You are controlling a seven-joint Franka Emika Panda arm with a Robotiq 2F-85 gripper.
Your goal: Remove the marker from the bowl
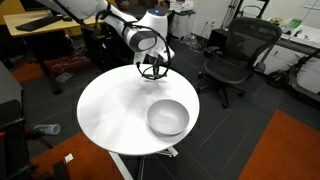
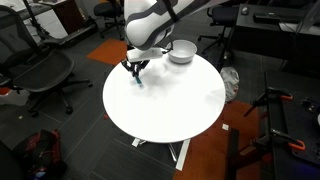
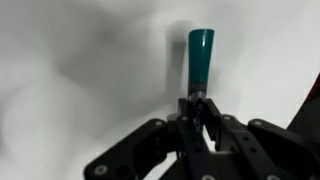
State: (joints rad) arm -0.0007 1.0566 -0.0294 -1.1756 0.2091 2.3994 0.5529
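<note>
The teal marker [image 3: 200,58] sticks out from between my gripper's [image 3: 198,102] fingers in the wrist view, over the white table. My gripper is shut on its dark end. In both exterior views the gripper [image 1: 152,68] [image 2: 134,70] is low over the table near its edge, well away from the bowl. A bit of teal shows below the fingers [image 2: 138,79]. The grey bowl [image 1: 167,117] [image 2: 181,52] stands empty on the round white table [image 1: 110,105] [image 2: 175,100].
Black office chairs [image 1: 235,55] [image 2: 45,75] stand around the table. Desks and equipment line the room's edges. A table edge shows at the right of the wrist view [image 3: 310,95].
</note>
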